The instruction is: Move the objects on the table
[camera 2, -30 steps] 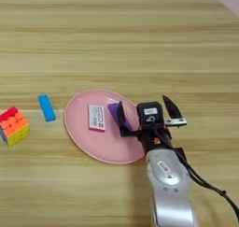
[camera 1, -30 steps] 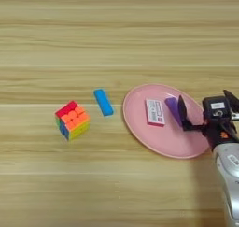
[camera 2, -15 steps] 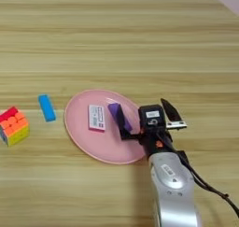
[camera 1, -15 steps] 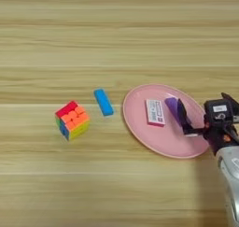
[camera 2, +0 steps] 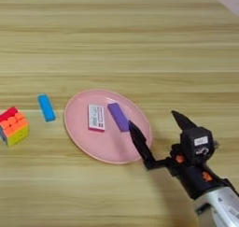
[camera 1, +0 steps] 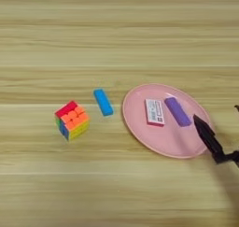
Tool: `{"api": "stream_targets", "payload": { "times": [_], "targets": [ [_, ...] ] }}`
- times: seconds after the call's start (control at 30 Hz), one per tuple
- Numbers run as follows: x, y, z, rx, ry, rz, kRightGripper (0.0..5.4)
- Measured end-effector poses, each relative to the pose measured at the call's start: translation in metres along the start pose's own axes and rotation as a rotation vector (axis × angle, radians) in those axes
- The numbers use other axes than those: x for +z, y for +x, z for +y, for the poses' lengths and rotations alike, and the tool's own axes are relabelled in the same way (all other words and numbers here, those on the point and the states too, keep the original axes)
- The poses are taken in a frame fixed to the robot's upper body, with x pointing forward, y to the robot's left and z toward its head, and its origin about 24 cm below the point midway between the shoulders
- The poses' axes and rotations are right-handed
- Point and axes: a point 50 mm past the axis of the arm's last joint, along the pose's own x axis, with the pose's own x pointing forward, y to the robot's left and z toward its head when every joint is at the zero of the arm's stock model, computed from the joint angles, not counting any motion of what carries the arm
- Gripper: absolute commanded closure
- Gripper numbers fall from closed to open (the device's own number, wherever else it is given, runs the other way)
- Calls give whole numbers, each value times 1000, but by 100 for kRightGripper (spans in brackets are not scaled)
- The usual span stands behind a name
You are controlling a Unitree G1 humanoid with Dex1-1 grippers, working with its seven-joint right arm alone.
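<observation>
The right arm (camera 2: 219, 205) enters from about 5 o'clock. Its gripper (camera 2: 158, 128) points toward 11 o'clock, the two black fingers (camera 2: 140, 145) spread wide apart with nothing held between them.

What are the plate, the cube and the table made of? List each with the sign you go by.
Plate: probably plastic; even pink, smooth, dull sheen.
Cube: likely plastic; bright, solid-coloured tiles with clean edges.
Table: wood or a wood-look laminate; pale grain in horizontal stripes. The pictures cannot settle which.
</observation>
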Motion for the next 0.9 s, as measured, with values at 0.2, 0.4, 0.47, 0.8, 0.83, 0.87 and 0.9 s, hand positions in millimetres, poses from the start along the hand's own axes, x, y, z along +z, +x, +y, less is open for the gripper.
{"api": "stream_targets", "payload": {
  "times": [0.2,0.4,0.47,0.8,0.83,0.87,0.9],
  "targets": [
    [10,-36,-10,103,-8,52,5],
    [-1,-51,2,226,33,165,5],
    [-11,-49,10,270,34,217,5],
    [-46,-41,31,278,-6,407,5],
    [-48,-40,34,284,16,422,5],
    [-50,-39,37,292,29,426,5],
    [-53,-38,43,306,58,435,5]
  ]
}}
